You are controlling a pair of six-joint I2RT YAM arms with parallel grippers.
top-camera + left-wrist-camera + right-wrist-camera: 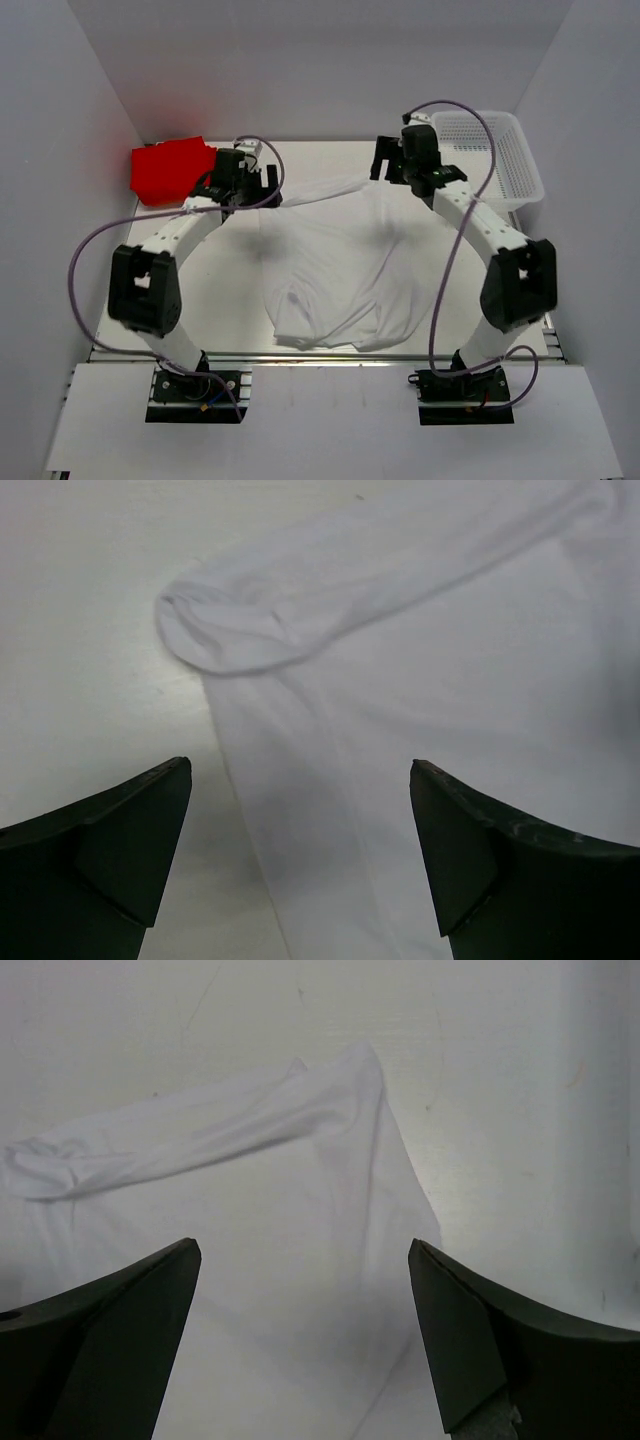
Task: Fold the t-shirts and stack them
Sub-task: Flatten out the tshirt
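Observation:
The white t-shirt (340, 262) lies spread and wrinkled on the table's middle, its far edge stretched between both arms. A folded red t-shirt (168, 170) sits at the back left. My left gripper (266, 181) hovers open over the shirt's far left corner. In the left wrist view the jaws (300, 770) stand wide with nothing between them, above the white cloth (430, 650) and a rolled sleeve (250, 630). My right gripper (384, 162) is open over the far right corner. Its jaws (305, 1250) are empty above the white fabric (260, 1220).
A white mesh basket (500, 150) stands at the back right, just beyond the right arm. White walls close in the table on three sides. Purple cables loop off both arms. Bare tabletop (225, 300) shows left of the shirt.

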